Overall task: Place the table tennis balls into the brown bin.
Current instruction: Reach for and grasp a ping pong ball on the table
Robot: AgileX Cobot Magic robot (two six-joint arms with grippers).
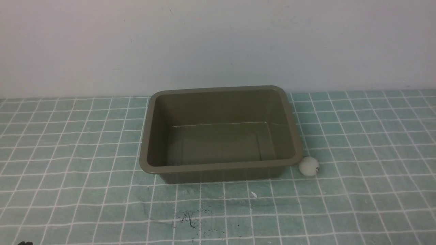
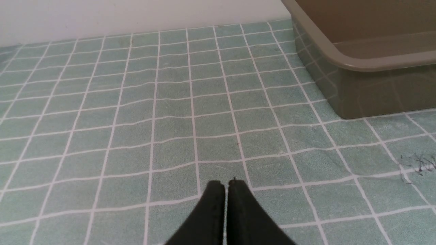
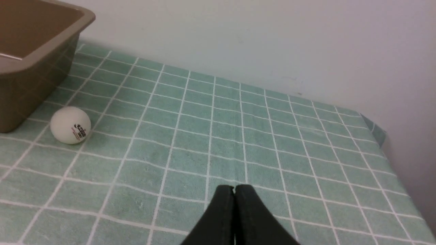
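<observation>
**Front view: brown bin bare inside, ball on the desk at its corner**

Front view shows the desk (image 1: 68,190) covered in a pale green cloth with a white grid, running back to a plain light wall (image 1: 218,41). The brown bin (image 1: 218,167) sits in the middle of it, close to the wall, with its long side facing the robot. Its glossy floor and sloping walls show bare, with nothing lying inside.

The left end effector (image 2: 226,185) is clenched, fingers pressed together with nothing between them. It hangs over open cloth, well apart from the bin's left near corner. The right end effector (image 3: 234,190) is clenched in the same way and grasps nothing, over the cloth to the right of the bin.

One white table tennis ball (image 1: 309,166) rests on the desk just beside the bin's near right corner, outside it. Its dark printed mark faces the right wrist camera. Whether it touches the flared rim cannot be told.

Small dark scribbles (image 1: 187,217) mark the cloth in front of the bin.
</observation>
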